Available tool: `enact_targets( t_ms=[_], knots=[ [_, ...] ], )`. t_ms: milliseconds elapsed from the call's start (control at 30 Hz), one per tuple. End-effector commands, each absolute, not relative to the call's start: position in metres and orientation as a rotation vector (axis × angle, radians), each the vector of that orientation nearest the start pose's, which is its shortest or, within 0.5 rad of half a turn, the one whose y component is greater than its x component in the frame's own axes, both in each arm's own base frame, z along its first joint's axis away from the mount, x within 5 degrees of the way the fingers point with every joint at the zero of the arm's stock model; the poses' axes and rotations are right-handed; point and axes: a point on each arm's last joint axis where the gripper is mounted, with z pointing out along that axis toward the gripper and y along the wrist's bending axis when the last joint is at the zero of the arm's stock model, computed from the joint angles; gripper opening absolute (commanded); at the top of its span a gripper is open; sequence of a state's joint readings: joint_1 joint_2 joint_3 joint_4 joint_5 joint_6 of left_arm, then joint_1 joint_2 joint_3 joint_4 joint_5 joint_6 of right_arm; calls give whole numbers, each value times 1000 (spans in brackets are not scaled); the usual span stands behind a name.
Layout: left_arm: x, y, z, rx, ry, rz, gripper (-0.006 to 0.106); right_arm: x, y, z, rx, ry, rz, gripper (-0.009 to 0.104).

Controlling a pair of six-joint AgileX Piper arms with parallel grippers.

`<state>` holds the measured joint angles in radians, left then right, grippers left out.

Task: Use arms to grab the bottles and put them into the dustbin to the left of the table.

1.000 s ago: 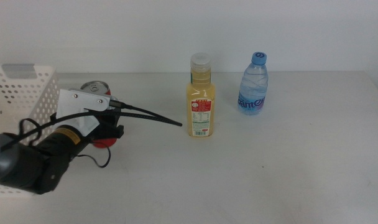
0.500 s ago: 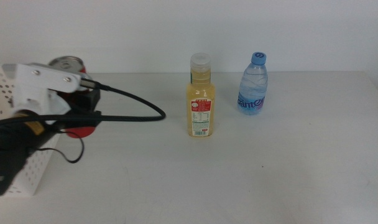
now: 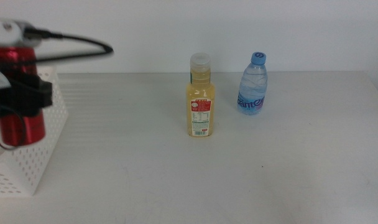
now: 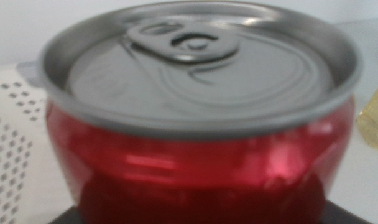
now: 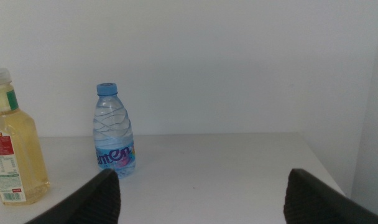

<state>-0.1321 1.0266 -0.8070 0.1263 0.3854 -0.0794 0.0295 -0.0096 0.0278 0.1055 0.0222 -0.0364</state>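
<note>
Red soda can [image 3: 17,96] upright, silver-lidded, above dustbin [image 3: 33,168].

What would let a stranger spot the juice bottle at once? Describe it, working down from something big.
Start at the white table in the middle view: two bottles stand upright near its far edge, apart from each other. The juice bottle is the one nearer the white perforated dustbin. Unlike the clear water bottle with its blue cap, it is yellow, squarish, white-capped, and carries a red and white label.

The left gripper [image 3: 18,99] hung raised at the middle view's left edge, jaws clamped. The right gripper [image 5: 201,193] waited with jaws spread wide.
</note>
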Motion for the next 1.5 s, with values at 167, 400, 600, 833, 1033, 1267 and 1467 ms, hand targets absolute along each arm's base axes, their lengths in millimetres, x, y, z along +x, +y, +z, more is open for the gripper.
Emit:
enact_targets(
  t_ms=[167,400,600,833,1033,1267,1467],
  knots=[
    [221,8,396,43,2077,79,-5,53,1,213,28,1412,57,87],
    [250,46,407,22,2225,4,-5,53,1,213,28,1412,57,87],
    [283,73,394,5,2317,-47,-5,53,1,213,28,1412,57,87],
    [321,99,360,-22,2476,-84,-5,53,1,213,28,1412,57,87],
    [344,111,325,7,2583,-86,-5,53,1,213,28,1412,57,87],
    [364,119,284,19,2678,-119,-5,53,1,213,28,1412,57,87],
    [372,123,263,12,2724,-134,-5,53,1,213,28,1412,57,87]
  ],
)
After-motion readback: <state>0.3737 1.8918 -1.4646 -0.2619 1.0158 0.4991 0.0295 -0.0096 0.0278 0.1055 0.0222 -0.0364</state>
